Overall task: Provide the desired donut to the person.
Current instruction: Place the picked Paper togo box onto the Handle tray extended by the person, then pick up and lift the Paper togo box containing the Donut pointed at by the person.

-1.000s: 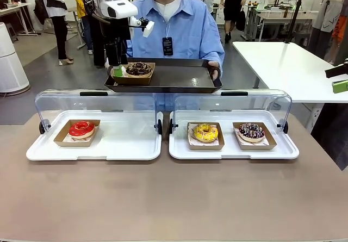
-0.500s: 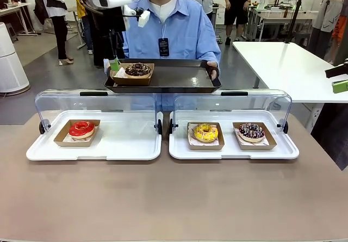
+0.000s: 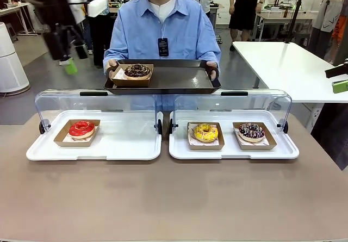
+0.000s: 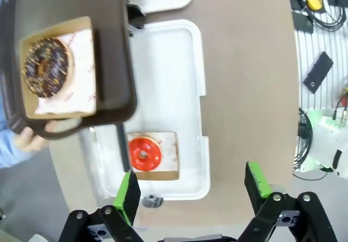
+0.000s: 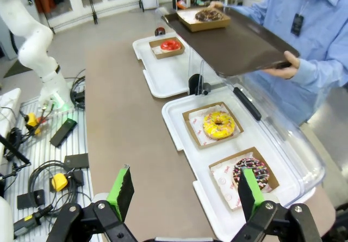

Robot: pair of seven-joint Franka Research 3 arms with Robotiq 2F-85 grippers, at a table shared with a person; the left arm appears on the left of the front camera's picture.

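The person [image 3: 163, 30], in a light blue shirt, holds a dark tray [image 3: 179, 79] in both hands at the far side. On its left end sits a chocolate donut [image 3: 137, 69] in a cardboard box, seen from above as the chocolate donut [image 4: 46, 68] on the dark tray [image 4: 109, 46]. My left gripper [image 3: 73, 60] hangs open in the air, left of the tray and apart from it. In its wrist view the left gripper [image 4: 192, 187] holds nothing. My right gripper [image 5: 185, 193] is open and empty above the near table, with the tray [image 5: 234, 43] farther off.
A red donut [image 3: 81, 129] lies in the left white tray [image 3: 125, 144] under a raised clear lid. The right white tray [image 3: 228, 149] holds a yellow donut [image 3: 205, 132] and a dark sprinkled donut [image 3: 252, 131]. A white table [image 3: 288, 68] stands at the right.
My left gripper has drawn away from the boxed chocolate donut, going left and upward. The box stays on the dark tray, which the person still holds.
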